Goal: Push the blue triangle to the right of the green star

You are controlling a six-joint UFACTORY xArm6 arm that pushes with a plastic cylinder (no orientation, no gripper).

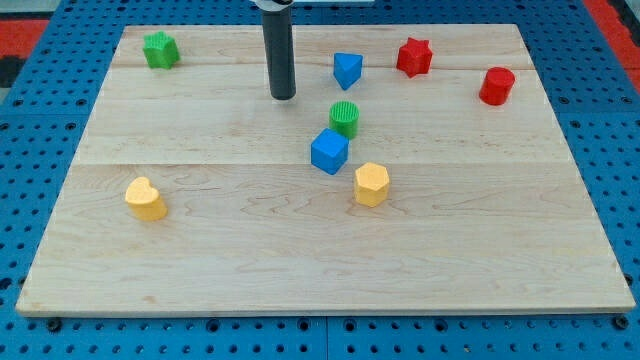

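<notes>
My tip [283, 96] rests on the wooden board [200, 250]; a bare rod, no jaws to open or close. The blue triangle [347, 70] stands near, to its right; the green star [160, 50] sits well apart, to its upper left. A green cylinder [344, 118] and blue cube [329, 151] lie lower right.

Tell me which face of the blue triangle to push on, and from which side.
Contact the blue triangle on its face toward the view's right, pushing leftward toward the green star. My tip sits on its left now, so it probably must circle around first. Aim centrally to limit turning.
</notes>
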